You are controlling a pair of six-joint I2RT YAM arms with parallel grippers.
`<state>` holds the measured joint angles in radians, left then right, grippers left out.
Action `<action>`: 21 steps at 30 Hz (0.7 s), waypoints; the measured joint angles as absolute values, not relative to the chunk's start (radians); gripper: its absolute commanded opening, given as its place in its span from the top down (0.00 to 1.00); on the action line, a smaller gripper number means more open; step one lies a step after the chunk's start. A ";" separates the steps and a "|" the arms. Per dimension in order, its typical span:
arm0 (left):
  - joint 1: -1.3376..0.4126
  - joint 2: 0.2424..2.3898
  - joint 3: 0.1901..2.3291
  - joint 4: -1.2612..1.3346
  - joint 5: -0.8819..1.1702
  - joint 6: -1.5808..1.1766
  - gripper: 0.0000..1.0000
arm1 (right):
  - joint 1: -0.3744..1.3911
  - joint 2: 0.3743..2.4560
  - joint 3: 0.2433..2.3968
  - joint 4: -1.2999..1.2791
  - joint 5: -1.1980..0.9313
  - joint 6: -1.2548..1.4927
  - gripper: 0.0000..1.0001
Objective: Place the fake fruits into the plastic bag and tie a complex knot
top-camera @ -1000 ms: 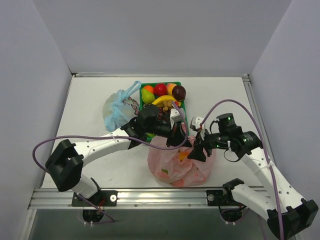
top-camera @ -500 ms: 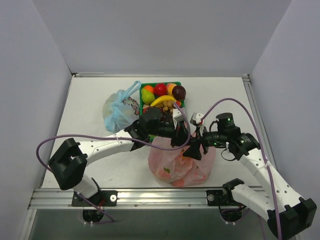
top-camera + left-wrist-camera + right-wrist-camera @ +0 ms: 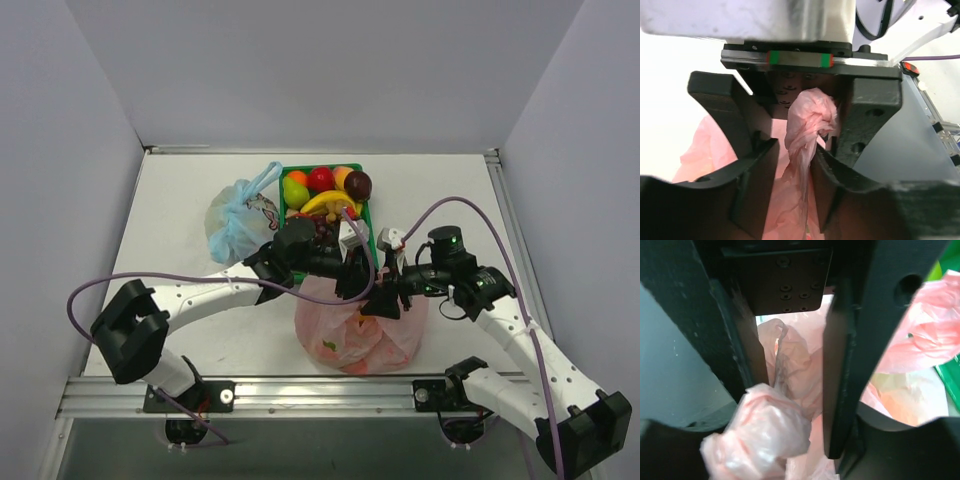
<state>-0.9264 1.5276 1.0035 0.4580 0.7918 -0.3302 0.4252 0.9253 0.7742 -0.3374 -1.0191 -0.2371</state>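
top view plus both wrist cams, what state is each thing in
plastic bag, fruit inside, handles bunched up
left end effector, jaws apart around the twisted handle, grip unclear
right end effector, open, bunched pink lump at the gap
green tray, holds several fruits
blue bag, tied shut

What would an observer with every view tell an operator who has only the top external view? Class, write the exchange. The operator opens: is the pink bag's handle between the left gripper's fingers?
Observer: Yes. The left wrist view shows a twisted strand of the plastic bag between the fingers of the left gripper, which stand apart.
Operator: And the right gripper?
Observer: Its wrist view shows a bunched pink lump by its fingers, jaws apart.
Operator: Is it tied off?
Observer: Cannot tell; the left wrist view shows that strand twisted and bunched at its far end, no more.
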 measured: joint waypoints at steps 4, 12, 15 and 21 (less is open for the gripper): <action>-0.917 1.492 0.999 0.431 0.805 -0.299 0.27 | 0.435 0.922 0.774 -0.302 -1.047 -0.260 0.92; -0.915 1.415 0.981 0.381 0.761 -0.224 0.25 | 0.456 0.926 0.782 -0.229 -1.067 -0.285 0.97; -0.915 1.408 0.974 0.380 0.754 -0.220 0.24 | 0.460 0.931 0.783 -0.227 -1.068 -0.290 0.97; -0.912 1.407 0.973 0.374 0.751 -0.204 0.45 | 0.460 0.936 0.785 -0.233 -1.056 -0.299 0.87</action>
